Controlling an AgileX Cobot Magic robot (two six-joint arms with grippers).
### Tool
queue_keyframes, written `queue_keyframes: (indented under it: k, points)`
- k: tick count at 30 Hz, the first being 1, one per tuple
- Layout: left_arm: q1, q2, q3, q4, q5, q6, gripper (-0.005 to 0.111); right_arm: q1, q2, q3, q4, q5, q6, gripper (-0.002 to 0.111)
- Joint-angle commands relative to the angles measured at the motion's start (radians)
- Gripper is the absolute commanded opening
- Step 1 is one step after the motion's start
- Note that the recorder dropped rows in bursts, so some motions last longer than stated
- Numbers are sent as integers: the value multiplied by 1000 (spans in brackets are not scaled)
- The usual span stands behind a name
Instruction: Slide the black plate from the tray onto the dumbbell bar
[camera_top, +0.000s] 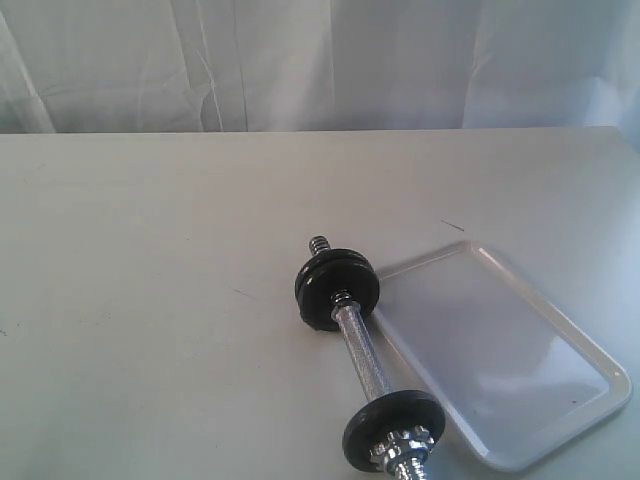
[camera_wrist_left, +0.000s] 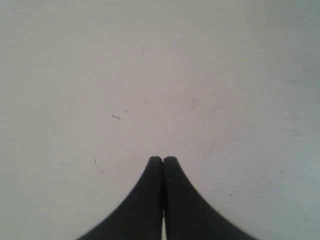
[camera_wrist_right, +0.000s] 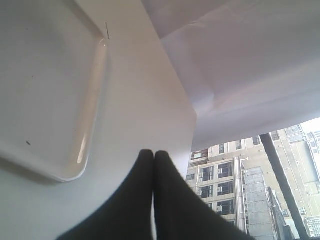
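- Hazard, rolling: the dumbbell bar (camera_top: 360, 350) lies on the table (camera_top: 150, 300), resting on round discs. Any nudge may roll it against the tray (camera_top: 480, 248) or away.
- Hazard, loose discs: a nut (camera_top: 400, 452) sits outboard of the near disc (camera_top: 393, 425). No nut is visible beyond the far pair of discs (camera_top: 337, 288); only bare thread shows there. Tilting the bar could let that pair slide off.
- Hazard, contact: the bar lies just beside the tray's long rim. Whether disc and rim touch cannot be told. A low sweep by either arm could shove both.
- Tray contents: nothing. The right wrist view also shows bare tray floor (camera_wrist_right: 45, 90).
- Black plate location: not in the tray. It is judged to be one of the three discs on the bar; which one cannot be told.
- Left gripper (camera_wrist_left: 163, 159): fingers pressed together, grasping nothing, above bare table.
- Right gripper (camera_wrist_right: 153, 151): fingers pressed together, grasping nothing, near the tray's corner and the table edge.
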Motion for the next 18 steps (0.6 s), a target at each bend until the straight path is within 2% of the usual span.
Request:
queue_keyframes:
  k: [1, 18]
  points:
    - [3, -3, 4, -7, -3, -1, 0, -4, -6, 3, -8, -13, 6, 0]
    - [3, -3, 4, -7, -3, -1, 0, -9, -6, 3, 8, -15, 6, 0]
